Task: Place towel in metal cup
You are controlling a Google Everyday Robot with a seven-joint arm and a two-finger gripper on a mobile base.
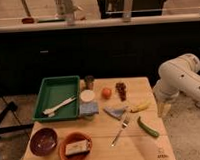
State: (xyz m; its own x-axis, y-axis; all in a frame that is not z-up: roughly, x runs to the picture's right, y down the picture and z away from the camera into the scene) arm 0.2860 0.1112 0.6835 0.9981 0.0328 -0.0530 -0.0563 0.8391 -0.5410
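The towel (115,112) lies crumpled on the table (146,147) beside the fork (120,129) — apart from the metal cup (89,81), which stands by the green tray (57,99). The gripper (163,110) hangs off the table's right edge, near the banana (140,106) — open.

A wooden table (146,151) is seen at lower centre. A green tray (56,89) is set at its upper left, with a metal cup (89,81) just beside it. A blue cloth (89,110), orange (106,92), grapes (121,88), towel (115,112), banana (140,106), fork (120,129) and cucumber (147,127) are spread over centre and right. A purple bowl (43,141) and an orange bowl (75,147) are placed at lower left. The gripper (164,110) is seen by the right edge.
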